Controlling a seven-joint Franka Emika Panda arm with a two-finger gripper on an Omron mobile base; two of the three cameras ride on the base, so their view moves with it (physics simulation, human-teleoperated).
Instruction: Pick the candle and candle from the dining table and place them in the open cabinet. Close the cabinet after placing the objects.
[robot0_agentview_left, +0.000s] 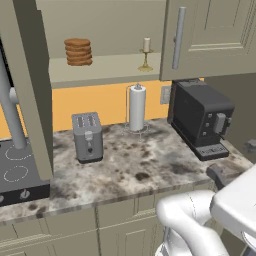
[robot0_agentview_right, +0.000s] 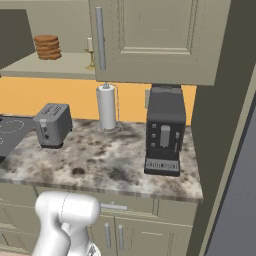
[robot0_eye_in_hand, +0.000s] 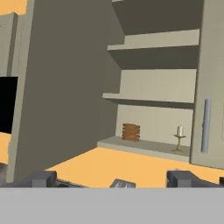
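Observation:
A short cream candle (robot0_agentview_left: 145, 54) on a brass-gold holder stands on the lowest shelf of the open cabinet (robot0_agentview_left: 105, 67). The candle (robot0_agentview_right: 90, 52) sits near the right door's long grey handle (robot0_agentview_right: 100, 38). In the hand view the candle (robot0_eye_in_hand: 179, 136) is far ahead at the right, beside the handle (robot0_eye_in_hand: 205, 125). My gripper (robot0_eye_in_hand: 113, 179) is open, its dark fingertips (robot0_eye_in_hand: 41, 178) wide apart with nothing between them. It stays well short of the shelf.
A stack of brown discs (robot0_agentview_left: 78, 51) shares the shelf with the candle. Below it, on the stone counter (robot0_agentview_left: 145, 165), stand a toaster (robot0_agentview_left: 87, 136), a paper-towel roll (robot0_agentview_left: 137, 107) and a black coffee machine (robot0_agentview_left: 202, 117). A cooktop (robot0_agentview_left: 15, 170) lies left, behind the open left door (robot0_agentview_left: 30, 90).

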